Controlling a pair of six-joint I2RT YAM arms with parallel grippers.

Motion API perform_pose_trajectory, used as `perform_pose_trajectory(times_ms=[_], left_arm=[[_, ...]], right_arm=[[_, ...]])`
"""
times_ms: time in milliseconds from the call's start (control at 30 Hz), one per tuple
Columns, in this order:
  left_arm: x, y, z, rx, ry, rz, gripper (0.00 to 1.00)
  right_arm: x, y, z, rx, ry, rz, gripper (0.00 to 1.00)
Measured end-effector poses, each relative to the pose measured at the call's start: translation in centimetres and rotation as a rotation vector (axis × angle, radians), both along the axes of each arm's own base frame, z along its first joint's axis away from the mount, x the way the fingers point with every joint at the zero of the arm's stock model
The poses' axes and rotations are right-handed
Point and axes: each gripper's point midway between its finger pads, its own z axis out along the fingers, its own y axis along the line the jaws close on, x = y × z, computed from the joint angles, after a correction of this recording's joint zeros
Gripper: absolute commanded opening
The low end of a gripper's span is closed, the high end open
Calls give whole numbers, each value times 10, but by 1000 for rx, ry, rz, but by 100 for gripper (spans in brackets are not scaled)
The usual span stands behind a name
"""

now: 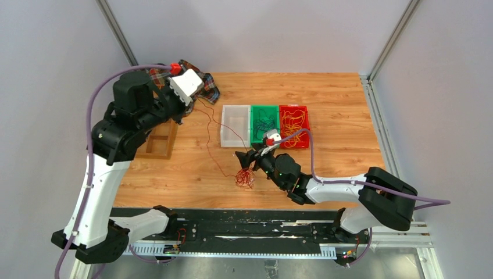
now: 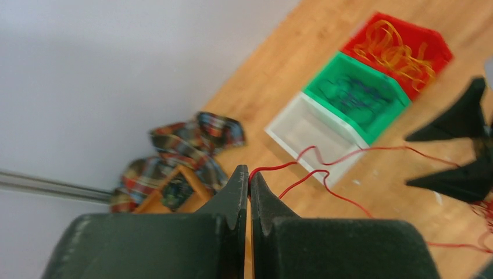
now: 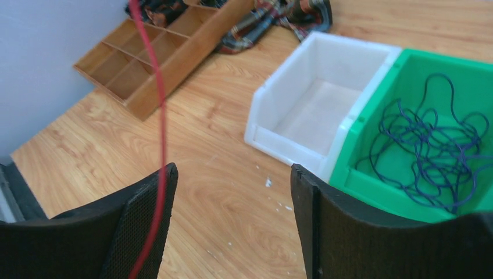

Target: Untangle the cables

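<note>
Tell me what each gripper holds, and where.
Left gripper pinches the red cable between its fingertips, far from its tangle. Right gripper is open, holding nothing.

1. From the right gripper (image 3: 234,174), three bins (image 1: 264,106) stand at one o'clock.
2. A red cable (image 3: 164,116) stretches across nine to eleven o'clock.
3. Beyond the bins, toward twelve, the table (image 1: 290,87) lies bare.

On the table (image 1: 343,104), the left bin (image 1: 235,127), middle bin (image 1: 264,107) and right bin (image 1: 294,107) stand in a row. The middle and right bins hold cables (image 1: 265,123). A cable tangle (image 1: 245,177) lies before the row. At left lies the divider tray (image 1: 163,139), with the cloth (image 1: 210,90) behind it.
</note>
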Motion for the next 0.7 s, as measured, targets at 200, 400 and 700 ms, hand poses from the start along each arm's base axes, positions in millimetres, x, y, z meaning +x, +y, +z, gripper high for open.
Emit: perform_pose_trajectory(times_ms=[200, 400, 700], left_arm=[[-6, -16, -34, -40, 137, -55, 0], [-20, -23, -10, -126, 125, -97, 1], [-39, -28, 2, -187, 133, -144, 0]], right_arm=[[-3, 13, 39, 56, -56, 58, 69], [-7, 17, 32, 30, -43, 91, 67], [-22, 33, 44, 9, -60, 177, 65]])
